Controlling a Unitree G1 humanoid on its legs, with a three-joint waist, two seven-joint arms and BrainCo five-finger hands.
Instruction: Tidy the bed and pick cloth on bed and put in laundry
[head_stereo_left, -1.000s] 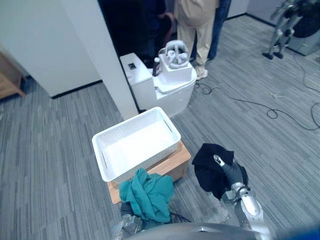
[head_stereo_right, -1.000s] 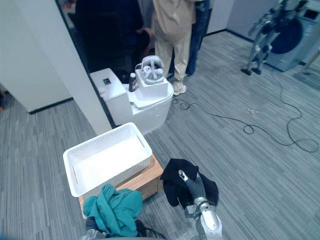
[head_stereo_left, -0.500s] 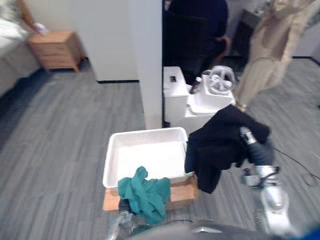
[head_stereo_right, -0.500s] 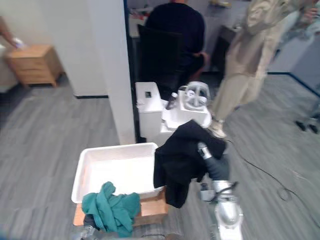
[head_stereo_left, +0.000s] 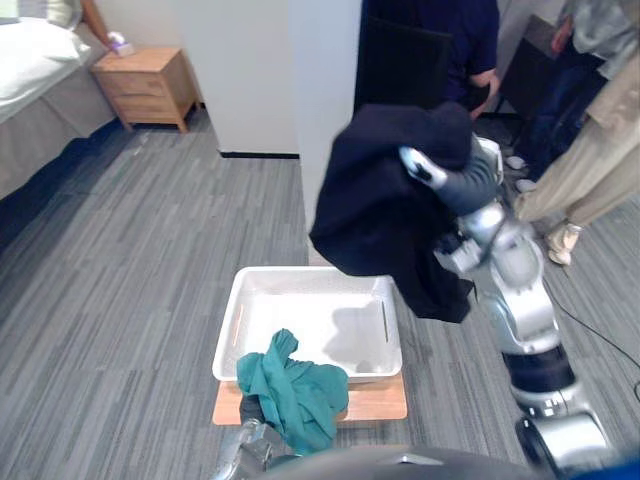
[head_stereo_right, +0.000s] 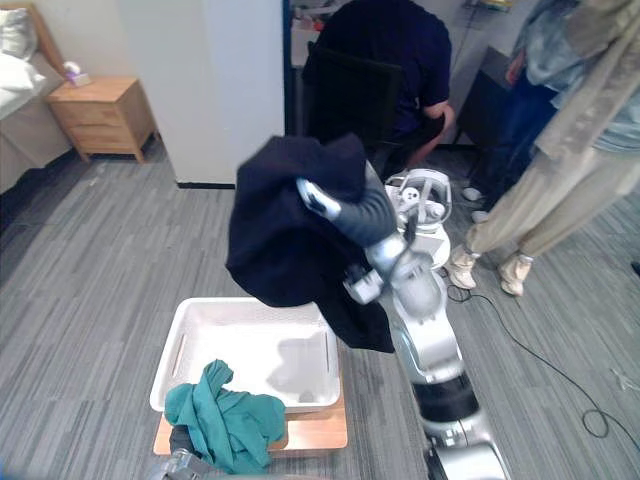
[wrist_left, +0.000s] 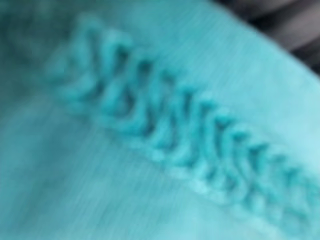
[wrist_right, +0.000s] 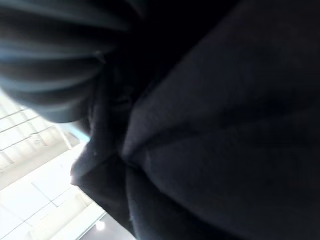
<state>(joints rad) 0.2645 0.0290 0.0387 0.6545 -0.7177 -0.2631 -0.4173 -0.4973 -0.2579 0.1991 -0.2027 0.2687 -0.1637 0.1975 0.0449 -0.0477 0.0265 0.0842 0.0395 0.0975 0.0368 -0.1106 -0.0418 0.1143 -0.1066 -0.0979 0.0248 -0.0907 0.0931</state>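
Neither piece is in the white perforated laundry basket yet, so both drops are left. The right hand carries the limp dark navy cloth up high, hanging in loose folds over the basket's right side; the crumpled teal cloth bunches on the left hand at the near rim. Both hands' fingers are closed on the fabric, gripping it.

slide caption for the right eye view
Right robot hand holds a black garment above the white laundry basket, teal cloth in front.
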